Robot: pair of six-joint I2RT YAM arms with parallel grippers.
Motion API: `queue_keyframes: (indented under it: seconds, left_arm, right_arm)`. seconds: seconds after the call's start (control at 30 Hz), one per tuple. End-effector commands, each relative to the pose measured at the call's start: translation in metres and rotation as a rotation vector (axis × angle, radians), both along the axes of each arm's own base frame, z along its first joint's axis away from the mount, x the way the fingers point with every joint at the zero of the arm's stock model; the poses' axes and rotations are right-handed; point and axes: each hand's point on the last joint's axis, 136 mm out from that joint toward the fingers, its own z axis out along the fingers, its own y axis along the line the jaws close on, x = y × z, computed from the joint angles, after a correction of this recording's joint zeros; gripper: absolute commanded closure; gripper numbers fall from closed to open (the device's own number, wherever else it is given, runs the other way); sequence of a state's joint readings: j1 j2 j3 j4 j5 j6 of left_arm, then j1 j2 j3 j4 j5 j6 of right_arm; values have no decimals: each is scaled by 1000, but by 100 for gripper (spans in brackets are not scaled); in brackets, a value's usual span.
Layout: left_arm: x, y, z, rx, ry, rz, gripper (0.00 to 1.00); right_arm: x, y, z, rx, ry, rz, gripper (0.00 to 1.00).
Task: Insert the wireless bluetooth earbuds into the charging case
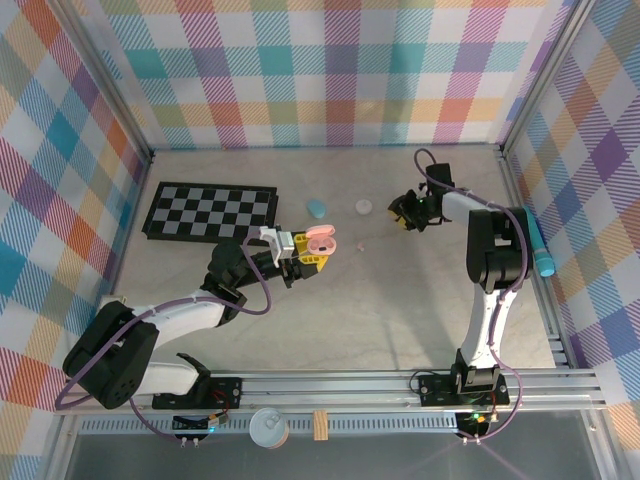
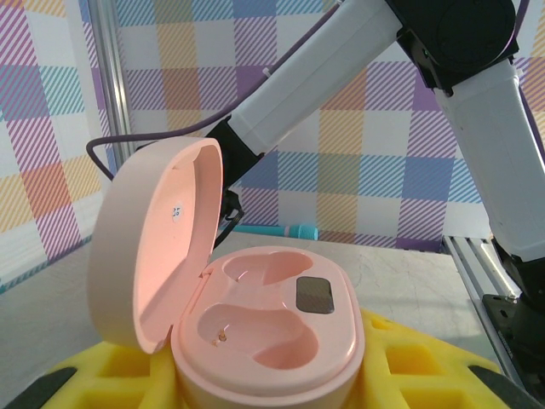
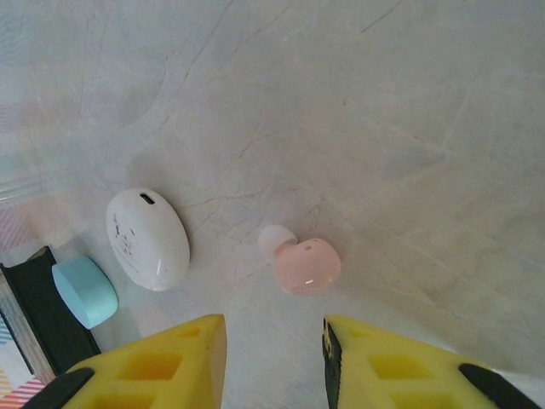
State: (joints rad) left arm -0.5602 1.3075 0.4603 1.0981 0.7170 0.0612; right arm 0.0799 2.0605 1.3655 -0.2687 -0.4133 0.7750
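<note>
Yellow fingers (image 2: 409, 358) hide the underside of the open pink case (image 2: 272, 328).

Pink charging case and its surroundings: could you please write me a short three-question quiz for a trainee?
1. True or false: the pink case in the left gripper has its lid shut.
2. What lies on the table before the right gripper? A) pink earbud B) white earbud C) blue earbud
3. How many earbuds sit inside the pink case?
Key: 1 false; 2 A; 3 none.
</note>
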Motion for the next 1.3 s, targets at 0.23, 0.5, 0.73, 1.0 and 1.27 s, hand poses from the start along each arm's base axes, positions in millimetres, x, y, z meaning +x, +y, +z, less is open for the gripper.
queue_keyframes:
  seconds: [0.23,0.5,0.73,1.0,1.27]
  left_arm:
    - [-4,4,6,-4,-43,-6,69]
    - [-3,3,6,-2,-43,-10,69]
    - [-3,3,9,-5,-47,-10,69]
    - [-5,4,11,-5,-51,-14,69]
    - [-5,4,8,0,-49,-11,69]
  right_arm:
    - [12,0,-13,56,8,-19,66]
    - [22,4,-8,107,-30,-3,70]
    - [26,5,-14,139,-29,-5,73]
    - [22,3,-27,121,29,6,75]
    - [16,0,-18,82,27,32,79]
